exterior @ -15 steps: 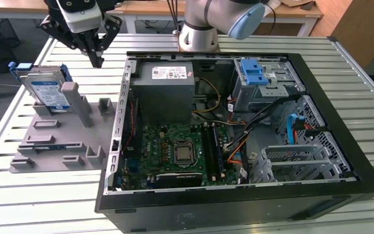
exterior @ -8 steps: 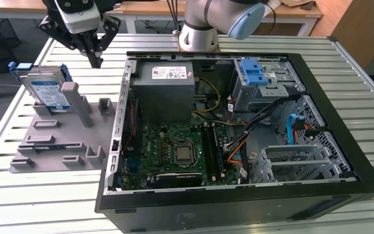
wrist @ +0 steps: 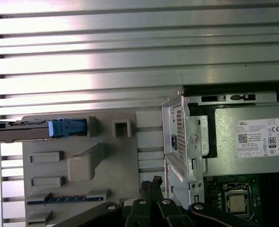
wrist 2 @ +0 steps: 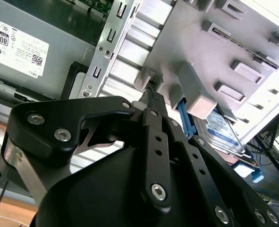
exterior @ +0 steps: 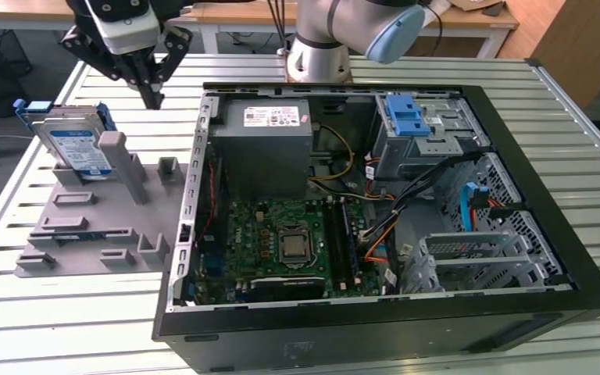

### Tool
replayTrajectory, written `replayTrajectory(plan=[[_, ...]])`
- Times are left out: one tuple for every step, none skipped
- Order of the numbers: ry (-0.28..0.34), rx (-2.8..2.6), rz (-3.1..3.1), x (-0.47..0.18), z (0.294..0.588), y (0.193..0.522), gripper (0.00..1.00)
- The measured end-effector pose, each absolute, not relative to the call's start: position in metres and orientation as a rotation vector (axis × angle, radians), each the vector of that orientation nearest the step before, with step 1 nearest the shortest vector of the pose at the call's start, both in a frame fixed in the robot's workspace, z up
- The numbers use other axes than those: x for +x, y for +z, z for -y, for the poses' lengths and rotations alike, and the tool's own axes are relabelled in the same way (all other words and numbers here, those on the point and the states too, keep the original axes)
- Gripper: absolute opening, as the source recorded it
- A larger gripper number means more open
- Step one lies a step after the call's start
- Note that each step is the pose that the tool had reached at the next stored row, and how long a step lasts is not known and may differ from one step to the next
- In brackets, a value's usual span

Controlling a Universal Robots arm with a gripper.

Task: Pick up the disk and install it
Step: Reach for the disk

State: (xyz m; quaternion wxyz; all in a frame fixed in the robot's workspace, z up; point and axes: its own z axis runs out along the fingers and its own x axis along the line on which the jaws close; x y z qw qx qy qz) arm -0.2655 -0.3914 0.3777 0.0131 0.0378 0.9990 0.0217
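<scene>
On the surface (exterior: pixel 60 328): a gray holder (exterior: pixel 91 226) lies just beside an open case (exterior: pixel 550 195), on the exterior view's left of it.
Disk (exterior: pixel 76 148): it stands on its edge in a slot of the holder, at the end toward the arm's base. It is silver with a white-and-blue label and has a blue frame around it.
Disk from the wrist: in the first wrist view the disk (wrist: pixel 21 130) is seen from its thin side, and its blue tab (wrist: pixel 66 127) points toward the case. In the second wrist view the disk (wrist 2: pixel 222 130) peeks out behind a gray block of the holder (wrist 2: pixel 186 42).
Hand (exterior: pixel 154 95): closed, with the fingers pressed together to a point — it holds nothing.
Hand's place: it hangs between the disk and the corner of the case, near the disk but not touching it.
Hand from the wrist: the shut tips show in both wrist views (wrist 2: pixel 151 94) (wrist: pixel 151 182).
Inside the case: a green board (exterior: pixel 290 234) and a gray power box (exterior: pixel 269 141).
</scene>
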Motion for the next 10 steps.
replayTrajectory(plan=[[0.068,0.118,-3.112,-0.2658,0.3914,0.3776,0.11],[0.068,0.118,-3.113,-0.266,0.3914,0.3776,0.11],[0.068,0.118,-3.112,-0.2662,0.3914,0.3775,0.11],[0.068,0.118,-3.112,-0.2664,0.3914,0.3775,0.11],[0.068,0.118,-3.112,-0.2666,0.3914,0.3774,0.11],[0.068,0.118,-3.113,-0.2667,0.3914,0.3775,0.11],[0.068,0.118,-3.113,-0.2669,0.3914,0.3774,0.11],[0.068,0.118,-3.113,-0.2674,0.3914,0.3772,0.11],[0.068,0.118,-3.113,-0.2675,0.3914,0.3772,0.11],[0.068,0.118,-3.112,-0.2676,0.3914,0.3771,0.11]])
